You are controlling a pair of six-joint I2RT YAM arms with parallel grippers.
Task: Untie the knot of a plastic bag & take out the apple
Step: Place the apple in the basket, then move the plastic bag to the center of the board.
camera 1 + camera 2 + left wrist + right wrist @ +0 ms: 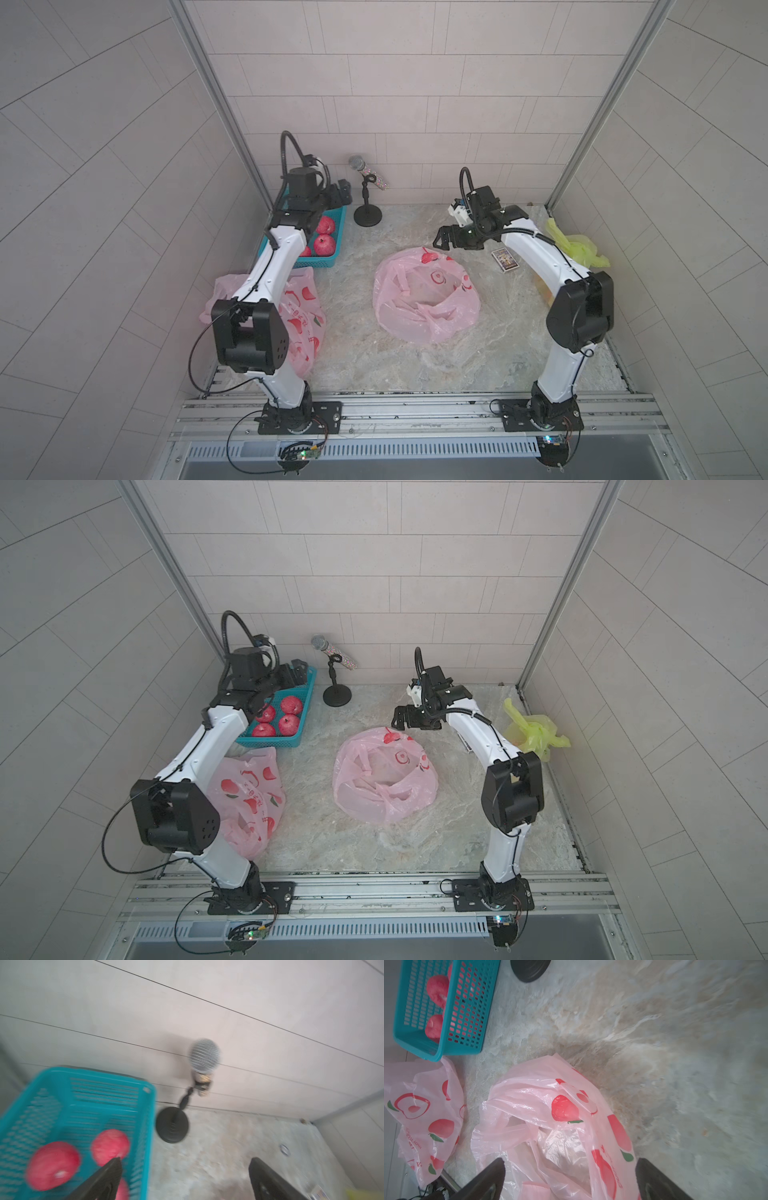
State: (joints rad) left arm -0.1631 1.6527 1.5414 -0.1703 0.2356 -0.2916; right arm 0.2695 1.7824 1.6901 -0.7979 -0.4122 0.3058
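Note:
The pink plastic bag (426, 293) (384, 773) lies slack in the middle of the table with its mouth spread open. I see no knot and no apple inside it. Several red apples (325, 244) (289, 723) lie in the teal basket (332, 259) at the back left. My left gripper (343, 193) (185, 1164) hangs open over the basket's far right corner, empty, with an apple (110, 1146) just beside one finger. My right gripper (441, 240) (569, 1164) is open above the bag's far edge (550, 1105), holding nothing.
A second pink printed bag (301, 316) (425, 1115) lies under the left arm. A microphone on a round stand (368, 174) (204, 1055) stands at the back wall. A small card box (505, 259) and a yellow-green bag (577, 247) lie at the right.

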